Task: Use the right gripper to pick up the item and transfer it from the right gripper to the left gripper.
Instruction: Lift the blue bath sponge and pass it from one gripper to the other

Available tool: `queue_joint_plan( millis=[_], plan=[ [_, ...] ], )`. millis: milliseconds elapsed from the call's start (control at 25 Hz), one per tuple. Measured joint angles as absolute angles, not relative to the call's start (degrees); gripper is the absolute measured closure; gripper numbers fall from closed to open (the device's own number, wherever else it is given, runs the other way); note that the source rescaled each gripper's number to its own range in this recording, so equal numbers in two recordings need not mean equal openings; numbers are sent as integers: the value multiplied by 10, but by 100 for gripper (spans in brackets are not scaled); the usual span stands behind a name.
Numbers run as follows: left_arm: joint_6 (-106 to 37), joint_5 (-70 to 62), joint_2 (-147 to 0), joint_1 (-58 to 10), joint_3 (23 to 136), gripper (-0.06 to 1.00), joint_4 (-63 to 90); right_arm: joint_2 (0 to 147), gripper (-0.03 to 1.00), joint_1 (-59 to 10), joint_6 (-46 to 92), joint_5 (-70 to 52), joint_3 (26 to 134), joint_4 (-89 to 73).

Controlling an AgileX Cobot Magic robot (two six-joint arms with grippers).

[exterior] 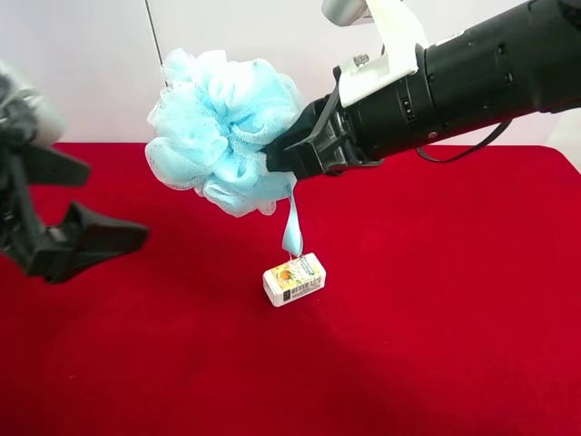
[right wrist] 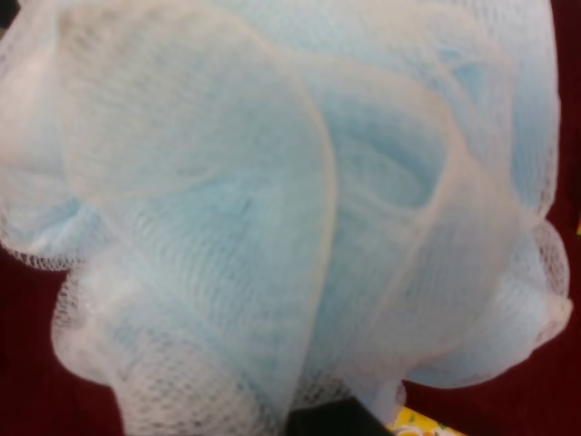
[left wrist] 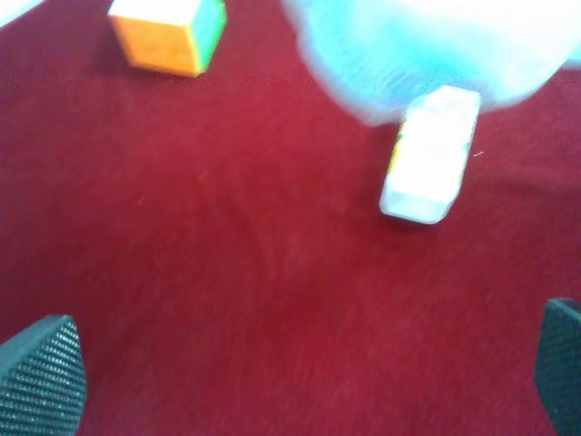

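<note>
Blue mesh pouf (exterior: 222, 127) hangs in the air over the desk's (exterior: 454, 345) middle, clamped in the right tool (exterior: 283, 162). Pick-up looks done, so the handover is the step in hand. The left tool (exterior: 86, 207) stands by a side edge, jaws wide apart. Next it must close on the pouf's free side. Count: one pouf, one white box (exterior: 293, 279), one cube (left wrist: 170, 34), two tools.

Buried, clipped and smeared
The pouf (right wrist: 272, 209) fills the right wrist view, hiding most of the right gripper (exterior: 277, 162), whose tips sink into mesh in the high view. There the left gripper (exterior: 113, 204), at 9 o'clock, is blurred and cut by the edge. The left wrist view shows the pouf blurred, edge-clipped, behind one end of the white box (left wrist: 427, 159); the cube (left wrist: 168, 32) is clipped too.
</note>
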State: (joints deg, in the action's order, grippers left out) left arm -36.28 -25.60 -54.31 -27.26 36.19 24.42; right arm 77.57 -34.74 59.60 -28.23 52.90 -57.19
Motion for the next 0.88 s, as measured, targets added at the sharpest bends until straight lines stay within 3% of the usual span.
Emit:
queue_joint_plan(
  millis=[560,880],
  plan=[
    [-363,-82,-646,-406,392,-6,248,776,97,-347,598,-297,529,-575],
    [-363,-27,-677,-422,392,-4,248,776,97,-347,598,-297,529,-575]
  ],
)
